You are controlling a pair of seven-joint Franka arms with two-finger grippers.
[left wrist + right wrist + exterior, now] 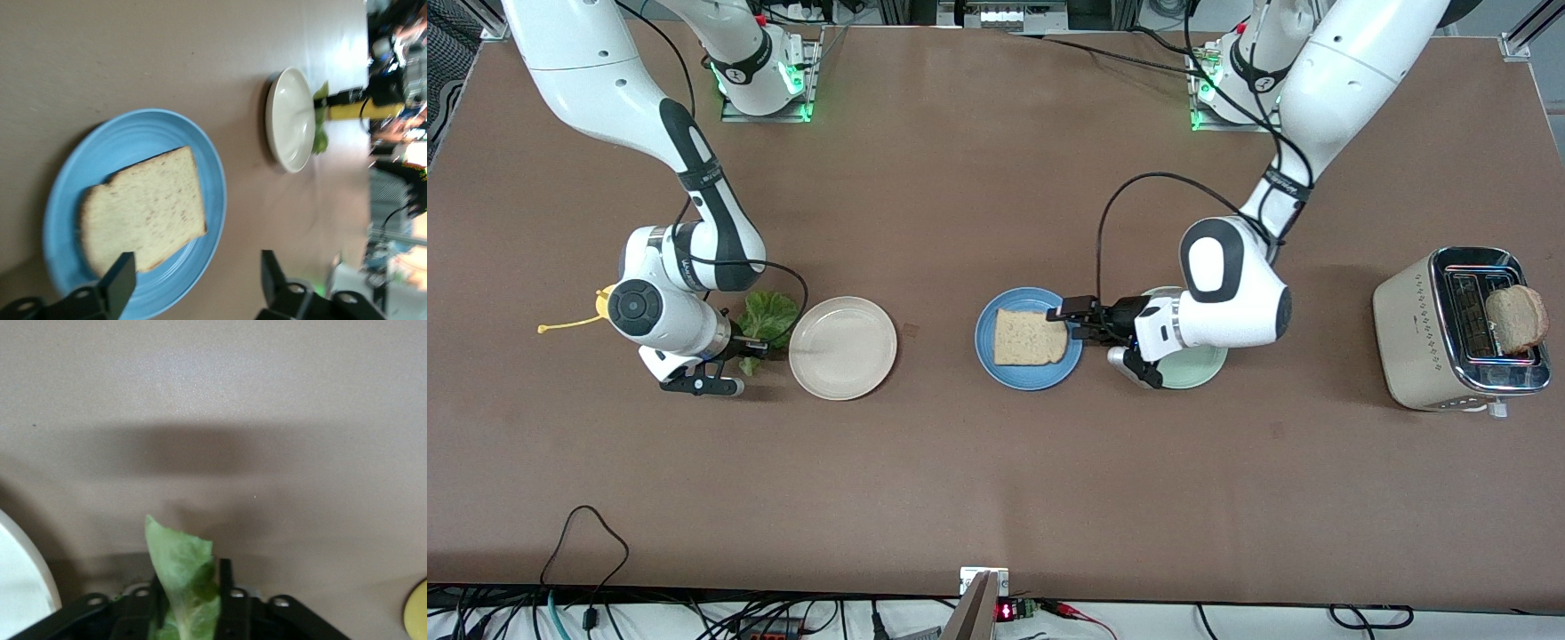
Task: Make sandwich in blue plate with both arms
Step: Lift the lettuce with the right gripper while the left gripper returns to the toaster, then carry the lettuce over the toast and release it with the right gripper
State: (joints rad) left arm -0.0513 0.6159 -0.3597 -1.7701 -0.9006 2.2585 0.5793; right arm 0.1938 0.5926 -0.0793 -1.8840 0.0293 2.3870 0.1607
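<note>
The blue plate (996,366) lies mid-table with one slice of toasted bread (1030,337) flat on it. My left gripper (1069,322) is open and empty, low over the plate's edge toward the left arm's end. In the left wrist view its fingers (120,280) straddle the plate's rim (200,153) beside the bread (143,210). My right gripper (754,345) is closing on a green lettuce leaf (769,311), just beside the beige plate. The right wrist view shows the leaf (180,560) between the fingers (225,583). A second bread slice (1516,317) stands in the toaster.
The beige plate (842,347) sits between the lettuce and the blue plate. A pale green plate (1199,369) lies under my left wrist. A cream toaster (1414,329) stands at the left arm's end. A small yellow object (569,324) lies by my right wrist.
</note>
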